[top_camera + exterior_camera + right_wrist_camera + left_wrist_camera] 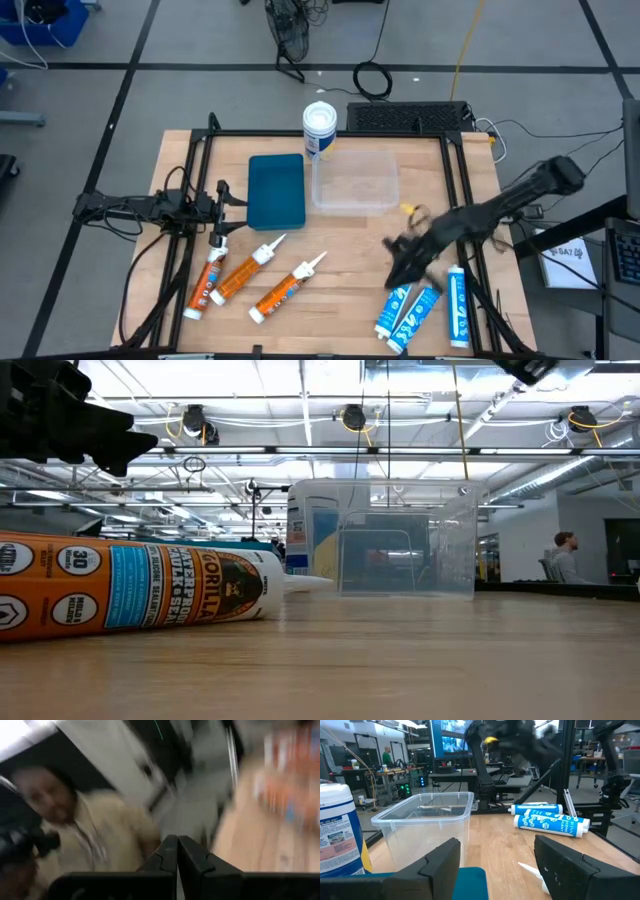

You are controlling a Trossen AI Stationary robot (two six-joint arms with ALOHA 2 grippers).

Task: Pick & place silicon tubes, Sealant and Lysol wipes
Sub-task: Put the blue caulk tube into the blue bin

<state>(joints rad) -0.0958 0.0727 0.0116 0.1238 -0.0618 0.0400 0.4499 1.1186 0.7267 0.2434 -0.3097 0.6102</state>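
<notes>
Three orange sealant tubes lie on their sides at the table's near left; one fills the low view. Three blue-and-white silicon tubes lie on their sides at the near right. The Lysol wipes canister stands upright on its base at the far edge, also seen in the left wrist view. My left gripper waits open at the left edge, nothing between its fingers. My right gripper, blurred, hangs shut just above and beyond the blue tubes, holding nothing.
A clear plastic tub stands mid-table beside the canister, with a teal open bin standing to its left. A black frame borders the table. Bare wood lies between the two groups of tubes. A blurred person shows in the right wrist view.
</notes>
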